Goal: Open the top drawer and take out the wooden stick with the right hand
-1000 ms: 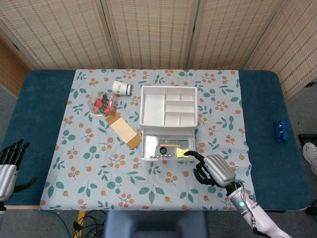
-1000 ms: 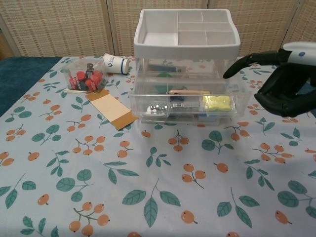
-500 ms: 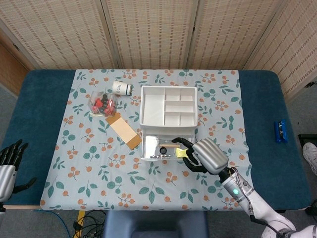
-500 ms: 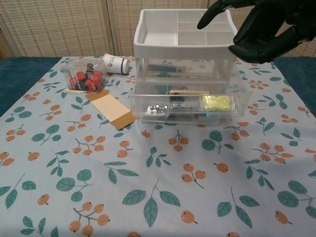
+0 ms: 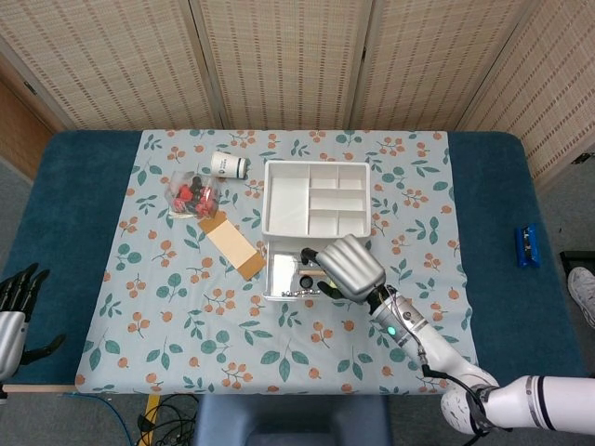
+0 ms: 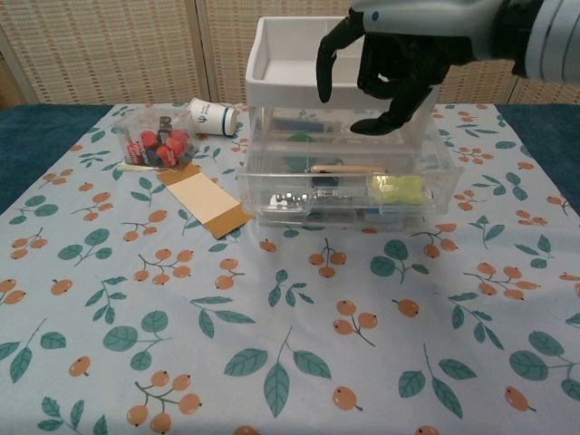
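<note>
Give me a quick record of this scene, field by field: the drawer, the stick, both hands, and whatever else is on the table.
Top drawer: clear plastic drawer pulled open
Stick: thin wooden stick lying in the drawer, not held
Right hand: black robot hand poised above the drawer, fingers apart, empty
Left hand: black robot hand at table's left edge, idle
Also in drawer: yellow block
Elsewhere: white cylindrical cup on its side, tan card

I see a folding wicker screen [image 5: 297, 56] closing off the rear. The table [image 5: 56, 186] has a dark blue top, overlaid centrally by a pale floral cloth [image 5: 177, 316]. Grey floor [image 5: 576, 214] shows at right; cables [image 5: 177, 409] trail below the front edge.
</note>
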You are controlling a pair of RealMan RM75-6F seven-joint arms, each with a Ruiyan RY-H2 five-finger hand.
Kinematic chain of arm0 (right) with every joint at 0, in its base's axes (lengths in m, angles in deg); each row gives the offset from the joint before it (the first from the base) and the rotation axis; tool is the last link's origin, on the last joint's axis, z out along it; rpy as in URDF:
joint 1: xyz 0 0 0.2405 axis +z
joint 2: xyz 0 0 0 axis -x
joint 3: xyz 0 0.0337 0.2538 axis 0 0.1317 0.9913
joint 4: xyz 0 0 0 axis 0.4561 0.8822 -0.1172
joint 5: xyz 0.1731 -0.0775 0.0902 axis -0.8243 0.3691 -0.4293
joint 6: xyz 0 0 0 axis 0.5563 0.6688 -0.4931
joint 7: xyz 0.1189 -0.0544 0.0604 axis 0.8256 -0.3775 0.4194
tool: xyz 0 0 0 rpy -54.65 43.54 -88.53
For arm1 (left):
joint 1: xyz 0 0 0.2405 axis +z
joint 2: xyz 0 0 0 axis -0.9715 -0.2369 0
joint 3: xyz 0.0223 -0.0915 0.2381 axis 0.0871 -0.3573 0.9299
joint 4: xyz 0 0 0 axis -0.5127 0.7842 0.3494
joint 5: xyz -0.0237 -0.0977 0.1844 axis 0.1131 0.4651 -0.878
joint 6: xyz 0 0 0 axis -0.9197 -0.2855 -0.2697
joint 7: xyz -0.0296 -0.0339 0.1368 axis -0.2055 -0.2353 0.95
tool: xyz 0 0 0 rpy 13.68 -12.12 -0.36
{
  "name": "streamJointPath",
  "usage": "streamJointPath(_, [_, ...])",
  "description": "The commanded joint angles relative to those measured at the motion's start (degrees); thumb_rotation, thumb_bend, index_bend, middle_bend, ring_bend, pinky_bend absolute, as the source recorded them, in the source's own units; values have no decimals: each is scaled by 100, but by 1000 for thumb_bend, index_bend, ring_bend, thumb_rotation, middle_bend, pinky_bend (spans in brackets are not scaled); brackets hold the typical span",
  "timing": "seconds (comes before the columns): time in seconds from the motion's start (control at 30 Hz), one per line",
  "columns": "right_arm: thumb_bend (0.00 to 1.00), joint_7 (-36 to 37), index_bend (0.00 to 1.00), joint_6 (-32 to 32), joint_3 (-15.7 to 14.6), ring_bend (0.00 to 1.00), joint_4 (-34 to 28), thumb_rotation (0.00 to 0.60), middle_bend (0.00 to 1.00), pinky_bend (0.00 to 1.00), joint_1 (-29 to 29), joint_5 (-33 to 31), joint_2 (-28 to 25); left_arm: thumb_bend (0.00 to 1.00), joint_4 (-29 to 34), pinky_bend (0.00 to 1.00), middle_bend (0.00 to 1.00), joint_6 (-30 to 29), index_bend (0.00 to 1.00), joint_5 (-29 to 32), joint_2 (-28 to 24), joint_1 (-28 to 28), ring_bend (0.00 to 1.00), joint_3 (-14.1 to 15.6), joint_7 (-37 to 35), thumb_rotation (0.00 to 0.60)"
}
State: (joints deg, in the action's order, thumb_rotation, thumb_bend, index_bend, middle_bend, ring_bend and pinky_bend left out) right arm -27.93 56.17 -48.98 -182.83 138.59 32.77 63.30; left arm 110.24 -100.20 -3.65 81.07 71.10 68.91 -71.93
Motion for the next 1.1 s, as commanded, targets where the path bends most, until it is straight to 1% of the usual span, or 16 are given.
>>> streamJointPath(0.03, [363, -490, 400, 277, -173, 1000, 266, 600, 916, 1000, 202, -131, 326, 159, -16, 73, 0, 1, 32, -1, 1, 1, 0, -2, -22, 600])
streamJointPath(0.17, [369, -798, 401, 428, -346, 1000, 460, 600, 922, 1000, 233, -110, 494, 159, -39, 73, 0, 11, 32, -2, 0, -6, 0, -9, -57, 600])
streamJointPath(0.43, [357, -969, 421, 419, -468, 1000, 727, 600, 927, 1000, 323, -231, 698, 159, -38, 73, 0, 9, 32, -37, 1, -19, 0, -14, -78, 600])
streamJointPath(0.9, [293, -1222, 459, 323, -564, 1000, 1030, 600, 932, 1000, 529, -561, 916, 159, -78, 72, 0, -8, 32, 3, -6, 28, 0, -1, -142, 600])
streamJointPath(1.1, [289, -1296, 464, 334, -574, 1000, 1077, 600, 931, 1000, 602, -673, 978, 159, -85, 72, 0, 2, 32, -13, 8, 13, 0, -9, -141, 600])
